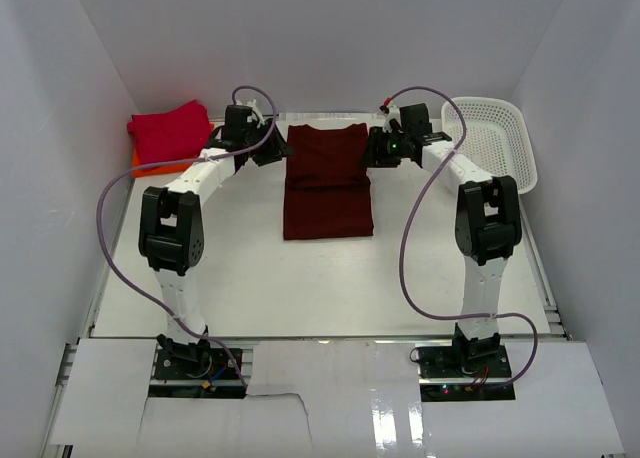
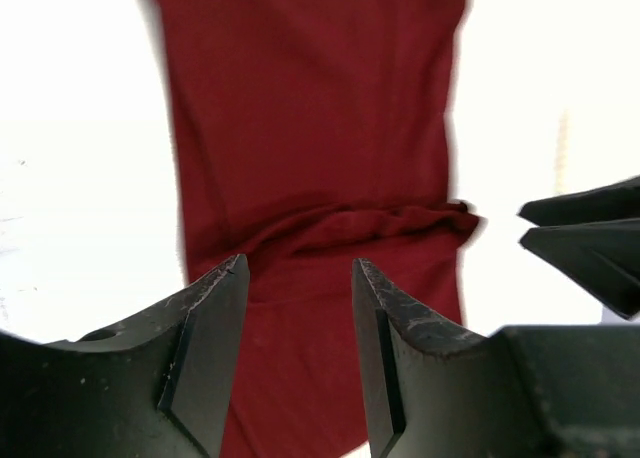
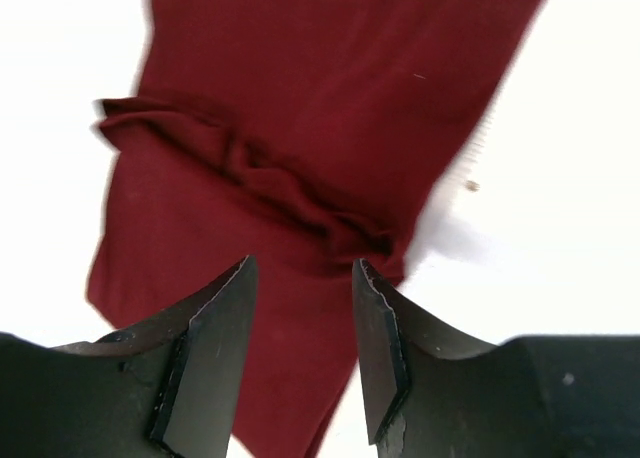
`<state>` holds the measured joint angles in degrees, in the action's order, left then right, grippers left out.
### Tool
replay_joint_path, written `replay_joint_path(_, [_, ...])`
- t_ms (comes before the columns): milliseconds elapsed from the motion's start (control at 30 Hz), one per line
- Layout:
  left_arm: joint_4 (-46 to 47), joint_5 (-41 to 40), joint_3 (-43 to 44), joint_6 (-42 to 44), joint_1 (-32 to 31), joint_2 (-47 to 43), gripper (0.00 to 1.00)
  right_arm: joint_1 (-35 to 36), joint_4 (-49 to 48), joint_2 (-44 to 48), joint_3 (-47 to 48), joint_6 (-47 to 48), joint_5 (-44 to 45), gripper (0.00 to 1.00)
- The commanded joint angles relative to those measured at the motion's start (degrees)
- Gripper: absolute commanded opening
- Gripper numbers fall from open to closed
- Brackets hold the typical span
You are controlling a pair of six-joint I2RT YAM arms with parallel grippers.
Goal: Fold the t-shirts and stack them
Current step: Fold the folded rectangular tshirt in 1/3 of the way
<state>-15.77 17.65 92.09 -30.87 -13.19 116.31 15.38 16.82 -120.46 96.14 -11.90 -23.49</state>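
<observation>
Maroon t-shirt (image 1: pixel 327 193), part-folded on table (image 1: pixel 300 288): light, limp cloth, likely to sag, best pinched at fold-edge corners; left fingers (image 2: pixel 210 328) and right fingers (image 3: pixel 215 323) apart, empty.

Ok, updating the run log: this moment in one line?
maroon t-shirt: partly folded, flat | left gripper: open, empty, at its left edge | right gripper: open, empty, at its right edge

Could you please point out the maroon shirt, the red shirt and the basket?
maroon shirt (image 1: pixel 327 181): top view, centre of the cloth.
red shirt (image 1: pixel 168 133): top view, middle of the bundle.
basket (image 1: pixel 488 136): top view, bare mesh floor.
</observation>
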Motion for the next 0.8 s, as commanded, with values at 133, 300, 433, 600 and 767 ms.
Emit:
replay_joint_path(133, [7.23, 13.63, -11.04, -3.14, 0.10, -11.10, 0.45, 0.53, -5.56, 4.97, -4.63, -4.09, -11.84, 0.49])
replay_joint_path(300, [14.09, 17.24, -26.22, -5.42, -1.22, -16.10, 0.39, 2.29, -12.76, 6.29, -13.32, -8.39, -15.09, 0.49])
replay_joint_path(433, [20.24, 19.08, -35.65, -7.97, -3.24, -19.28, 0.25, 3.52, -16.12, 5.16, -16.15, -10.60, -17.03, 0.47])
replay_joint_path(600, [23.50, 19.09, -39.80, -8.24, -6.93, -20.77, 0.00, 5.36, -18.66, 1.91, -15.46, -11.83, -17.82, 0.08])
replay_joint_path(767, [24.64, 19.00, -40.15, -7.71, -10.09, -20.43, 0.00, 6.86, -20.42, -0.12, -15.54, -13.32, -18.17, 0.08])
